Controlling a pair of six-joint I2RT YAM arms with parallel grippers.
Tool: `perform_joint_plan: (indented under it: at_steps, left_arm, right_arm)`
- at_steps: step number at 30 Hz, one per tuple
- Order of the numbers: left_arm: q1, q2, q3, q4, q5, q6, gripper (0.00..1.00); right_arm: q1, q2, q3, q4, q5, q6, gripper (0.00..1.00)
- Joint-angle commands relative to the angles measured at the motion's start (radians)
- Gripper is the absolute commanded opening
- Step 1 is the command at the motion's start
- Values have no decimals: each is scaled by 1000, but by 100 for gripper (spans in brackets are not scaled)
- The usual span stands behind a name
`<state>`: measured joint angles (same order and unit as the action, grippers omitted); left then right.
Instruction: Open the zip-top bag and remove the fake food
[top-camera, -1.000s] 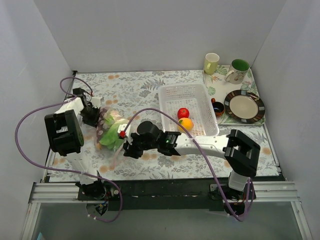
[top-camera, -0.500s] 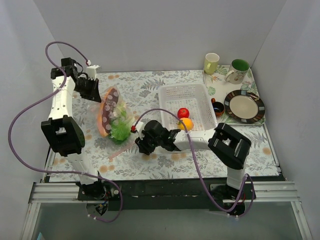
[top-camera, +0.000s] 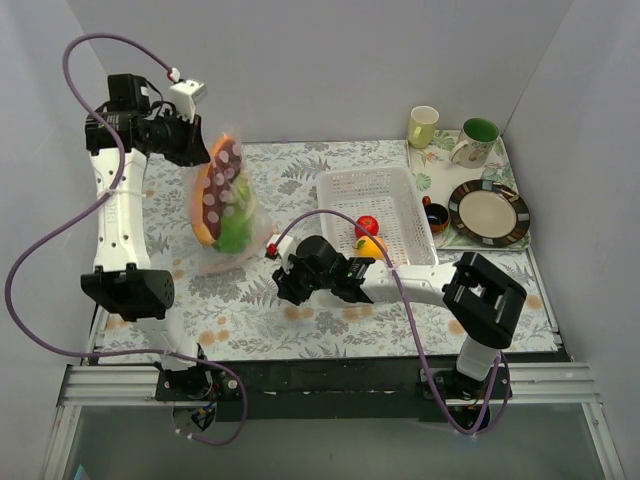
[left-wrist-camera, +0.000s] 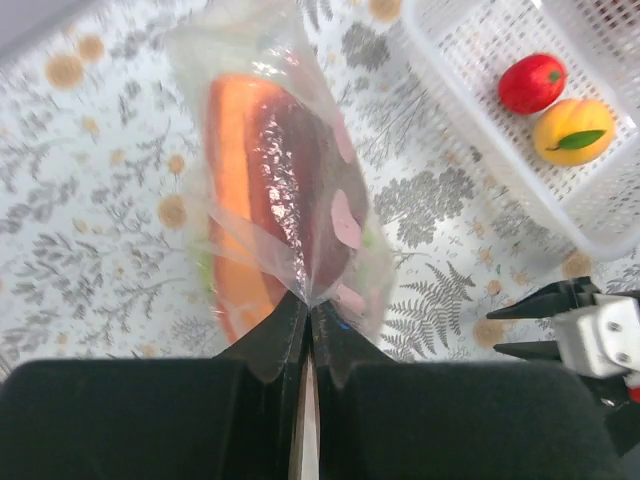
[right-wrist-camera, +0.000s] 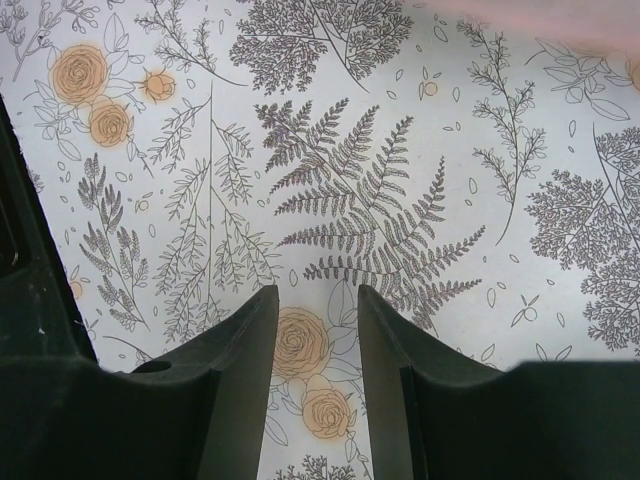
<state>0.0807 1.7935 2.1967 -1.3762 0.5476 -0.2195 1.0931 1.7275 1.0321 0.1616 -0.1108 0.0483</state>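
Observation:
My left gripper (top-camera: 193, 148) is raised high at the back left, shut on a pinch of the clear zip-top bag (top-camera: 225, 215). The bag hangs below it, its lower end near the table. Inside I see a brown-red sausage piece (top-camera: 218, 185) with pale spots, something orange and green lettuce (top-camera: 234, 236). In the left wrist view the jaws (left-wrist-camera: 307, 300) are closed on the plastic of the bag (left-wrist-camera: 285, 190). My right gripper (top-camera: 284, 284) is open and empty, low over the tablecloth right of the bag; its wrist view (right-wrist-camera: 315, 300) shows only cloth between the fingers.
A white perforated basket (top-camera: 385, 190) stands right of centre with a red round piece (top-camera: 367, 226) and an orange-yellow fruit (top-camera: 371, 246) in it. At the back right are two mugs (top-camera: 423, 126), a plate (top-camera: 488, 212) and a small bowl. Grey walls enclose the table.
My left arm has lifted the bag off the table, up and toward the back, so it now hangs upright. The right gripper has drawn a little to the right, away from the bag.

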Motion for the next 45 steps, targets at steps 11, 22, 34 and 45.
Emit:
perform_joint_plan:
  at_steps: [11,22,34,45]
  left_arm:
    - [-22,-214,-323,31,208,-38,0]
    - [-210,-109,227,45,392,-337,0]
    - [-203,-505,-576,268,65,-183,0]
    - [284,-399,-1108,585,-144,187,0]
  right_arm:
    - [-16,-68,-17,23,5,-13,45]
    - [-16,-68,-7,44,-6,1,43]
    - [-18,-178,-12,44,-29,-5,43]
    - [-21,-247,-24,23,-61,-5,43]
